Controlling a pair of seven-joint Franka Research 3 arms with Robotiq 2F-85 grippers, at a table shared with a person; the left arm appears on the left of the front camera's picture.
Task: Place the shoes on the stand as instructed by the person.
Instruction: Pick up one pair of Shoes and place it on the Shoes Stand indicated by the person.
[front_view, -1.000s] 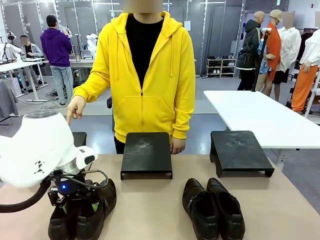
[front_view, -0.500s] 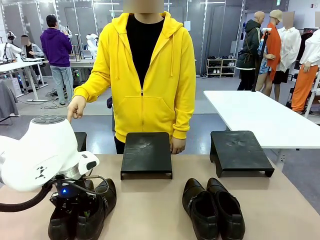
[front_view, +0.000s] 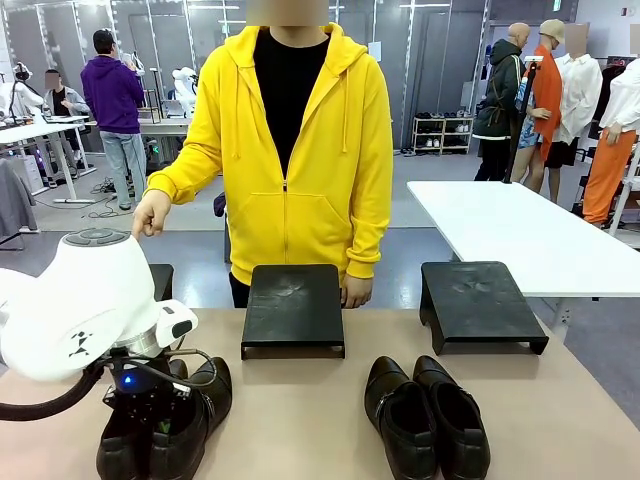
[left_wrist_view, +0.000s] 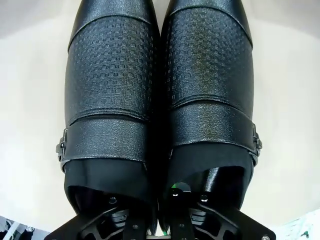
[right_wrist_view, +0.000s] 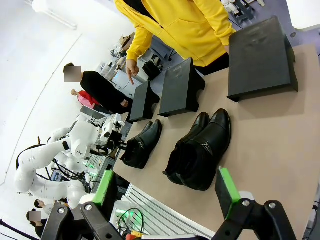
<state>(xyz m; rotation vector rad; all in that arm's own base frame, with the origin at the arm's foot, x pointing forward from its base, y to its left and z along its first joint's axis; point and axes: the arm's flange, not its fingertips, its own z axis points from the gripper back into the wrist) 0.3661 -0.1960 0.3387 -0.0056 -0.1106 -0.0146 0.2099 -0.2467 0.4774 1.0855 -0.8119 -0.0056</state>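
Note:
On the table's near left stands one pair of shiny black shoes (front_view: 190, 425), side by side (left_wrist_view: 160, 100), also seen across the table (right_wrist_view: 142, 142). My left gripper (front_view: 150, 410) reaches down into their openings, one finger in each shoe, shut (left_wrist_view: 172, 192) on the two adjoining inner walls. A second pair of shoes (front_view: 425, 415) rests at the near right (right_wrist_view: 200, 150). Above the table edge my right gripper (right_wrist_view: 167, 189) hangs open and holds nothing. The person (front_view: 290, 150) in the yellow hoodie points a hand (front_view: 150, 215) down at the leftmost stand (front_view: 160, 278).
Black stands sit at the far middle (front_view: 293, 305) and far right (front_view: 480, 300) of the table. From the right wrist, all three stands line up along the far edge (right_wrist_view: 180, 87). A white table (front_view: 520, 230) stands beyond on the right.
My left gripper's fingers have drawn together inside the left pair of shoes, and the arm has shifted slightly. The shoes rest on the table as before. The person's hand keeps pointing.

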